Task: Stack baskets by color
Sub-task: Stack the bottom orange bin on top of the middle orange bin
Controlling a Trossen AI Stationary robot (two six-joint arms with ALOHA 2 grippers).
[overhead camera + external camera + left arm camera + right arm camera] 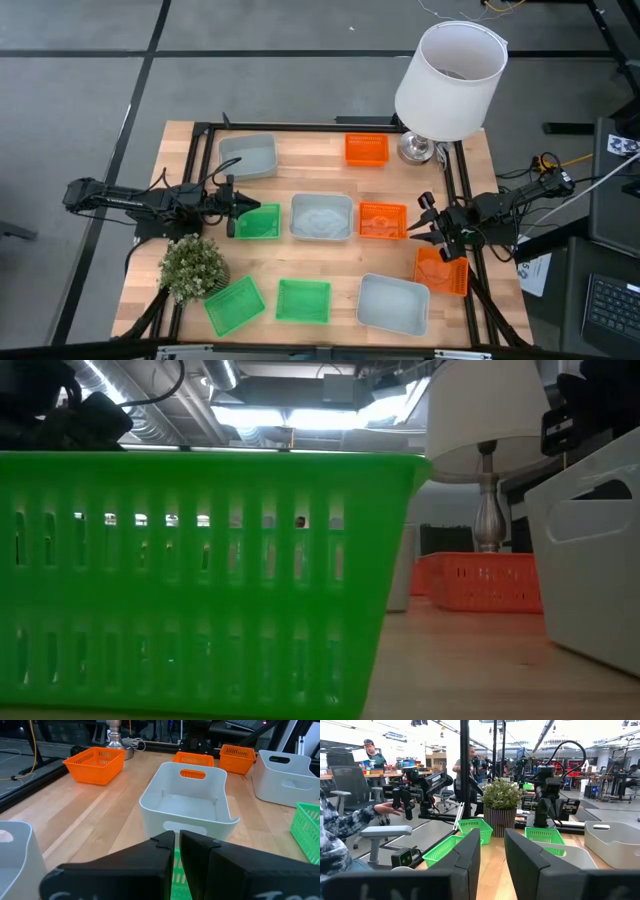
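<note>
— Baskets lie all apart on the counter [330,170], none stacked. Where is the left claw [240,210]?

— Above the middle green basket [259,222], closed and empty I think.

— And the right claw [428,228]?

— Open, empty, between two orange baskets [383,220].

— What is the risk?

— The thin rim may slip out, or the grey basket [322,217] just beside gets pushed.

Overhead, table-level, two wrist views; perhaps overlapping.

Wooden table [330,188] carries 9 baskets [322,217], lamp [447,75], plant [192,266].
</note>
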